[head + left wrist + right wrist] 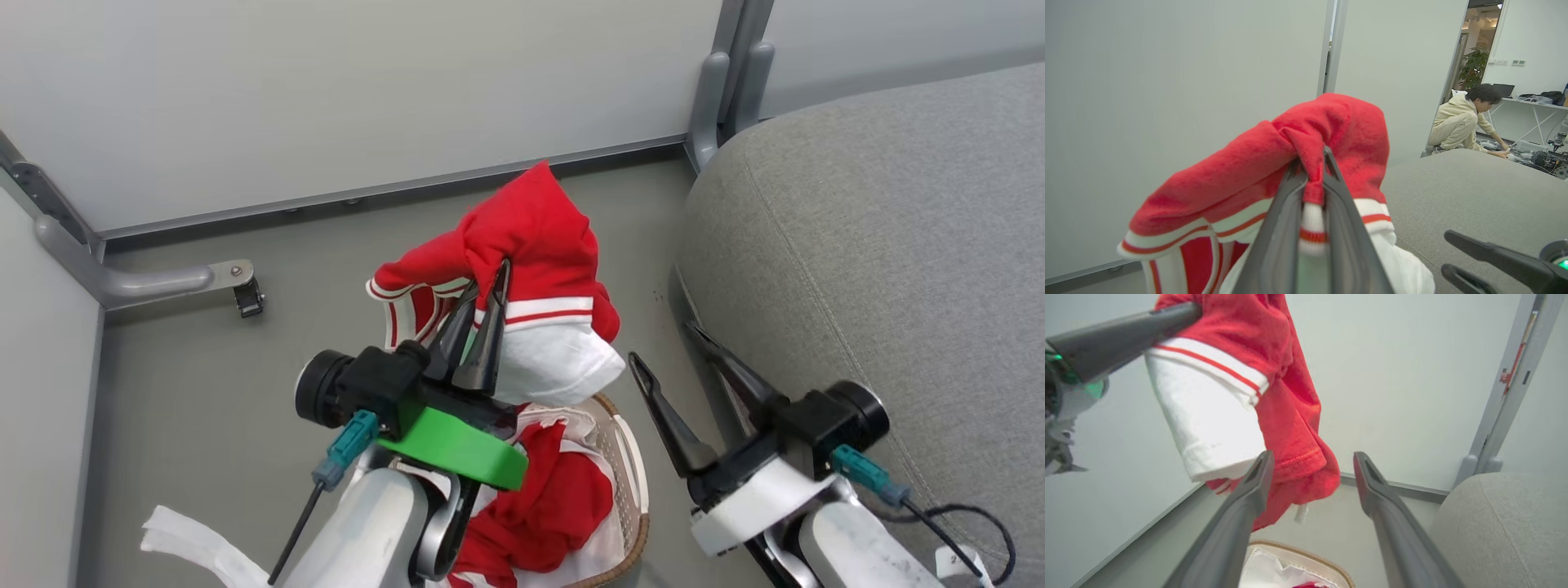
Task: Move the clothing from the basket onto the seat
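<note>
Above the basket (629,490), one piece of the clothing (531,233) hangs in the air: red fabric, white panel, striped trim, lower folds drooping toward the rim. Grip: left claw (490,276) clenched on a bunched fold near the garment's top (fabric pinched tight between both fingers). More red-and-white garments (563,498) lie heaped inside the basket.

On the basket's seat side, just beside it, the right claw (664,343) is released, fingers spread wide, gripping nothing. The hanging hem is close to one finger; contact unclear.

The seat (882,245) is beside the basket, apart from the raised garment. Grey floor (204,367) is under the basket, with a white strip of cloth (188,531) on the side away from the seat. Pale wall panels (326,98) are behind.
</note>
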